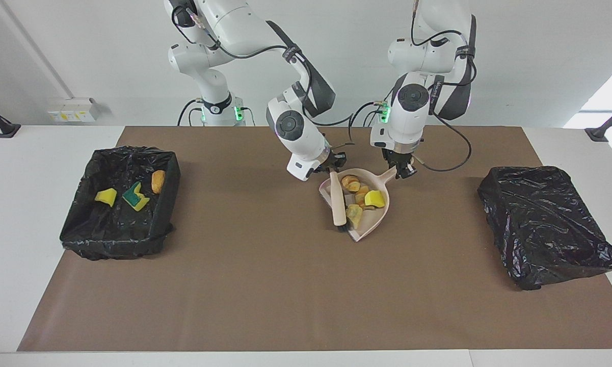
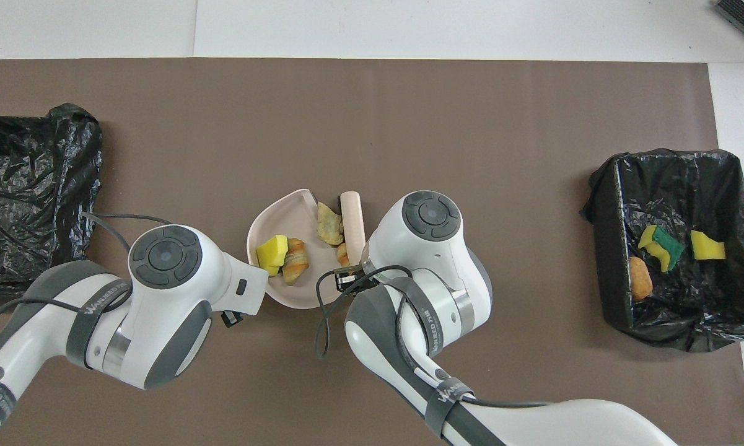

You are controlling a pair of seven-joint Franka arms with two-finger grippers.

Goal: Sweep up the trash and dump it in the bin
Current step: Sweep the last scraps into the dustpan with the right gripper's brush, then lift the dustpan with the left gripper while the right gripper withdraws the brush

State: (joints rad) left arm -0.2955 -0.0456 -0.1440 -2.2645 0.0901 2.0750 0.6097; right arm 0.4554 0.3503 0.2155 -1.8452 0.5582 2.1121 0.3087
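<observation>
The right pincer pinches the brush; the left pincer pinches the dustpan handle at one o'clock. Four light, springy scraps inside could bounce out; carry level.

— Can you read any words here?
— Yes. The black strap on the left arm has white letters. They look like "WANEED".
— Is it anywhere else?
— The same word is on the black strap round the right arm, with some small signs after it that I can't make out. It shows again on a thin band lower on that arm.
— And the wall box?
— It has yellow stickers, too tiny to read.
</observation>
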